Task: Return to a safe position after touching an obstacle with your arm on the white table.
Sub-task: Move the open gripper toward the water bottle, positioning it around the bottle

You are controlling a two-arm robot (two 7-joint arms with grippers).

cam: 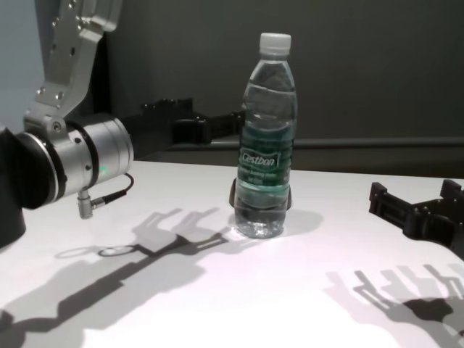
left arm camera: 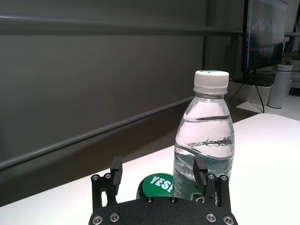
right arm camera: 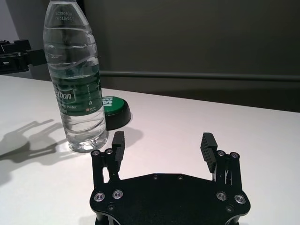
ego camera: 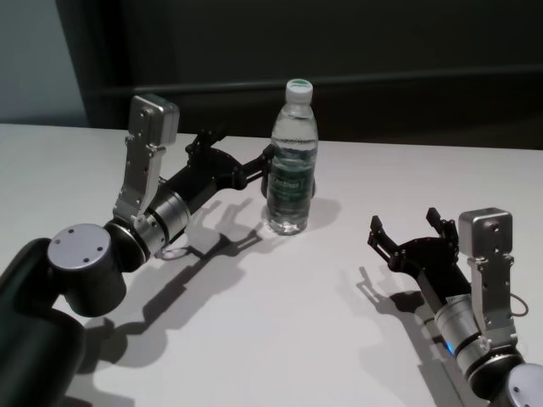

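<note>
One bottle [ego camera: 293,161], clear plastic, white cap, green label, stood upright near the middle of the white worktop [ego camera: 271,339], part full of water.

One low green-topped puck [right arm camera: 115,111] sat on the worktop just behind the bottle, close to its base; whether the two touched could not be told.

Left end effector [ego camera: 242,161]: reached out low over the worktop to the bottle's left side, fingers spread, nothing pinched. One fingertip [ego camera: 270,154] lay against or just beside the label; actual contact could not be confirmed.

Right end effector [ego camera: 405,227]: held low over the worktop, well apart from the bottle, fingers spread and empty, apparently idle.

Task standing, as judged: the touch on the bottle looked made or all but made. The return was not yet done, since the left arm was stretched beside the bottle. Remaining: draw the left arm back clear without tipping the bottle.
</note>
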